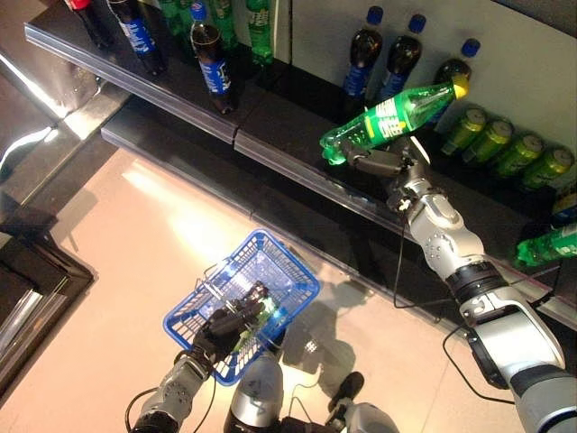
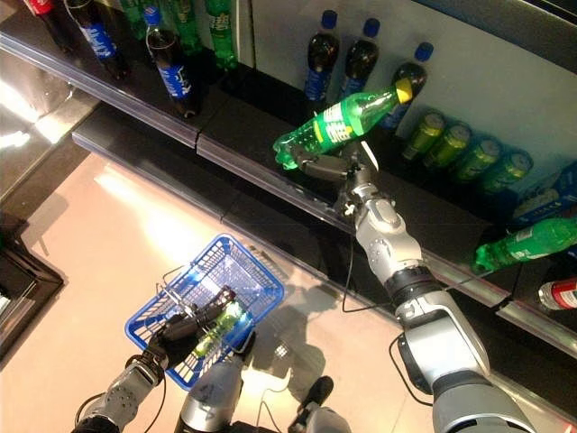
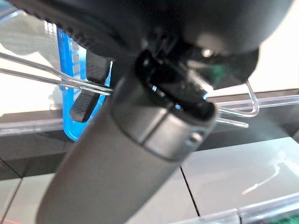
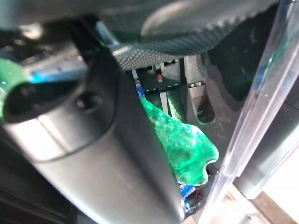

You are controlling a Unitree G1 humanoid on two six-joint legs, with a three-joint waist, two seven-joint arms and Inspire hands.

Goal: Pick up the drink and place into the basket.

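Now, in the left eye view, the right hand (image 1: 389, 162) grips the green bottle (image 1: 389, 118) sideways above the shelf (image 1: 270, 135). In the right eye view, the left hand (image 2: 178, 328) holds the blue basket (image 2: 233, 267) by its handle. Swing the bottle slowly down over the basket before letting go.

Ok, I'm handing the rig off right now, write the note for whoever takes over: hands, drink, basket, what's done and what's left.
Right hand: shut on the green bottle, yellow cap, held tilted above the shelf edge, off the shelf.
Left hand: shut on the wire handle of the blue basket, held low over the floor.
Basket: one green bottle already seems to lie inside, beside the left hand.
Done: drink picked from the shelf.
Left: carry it across and down to the basket, then release. More dark bottles and green cans stand on the shelf.
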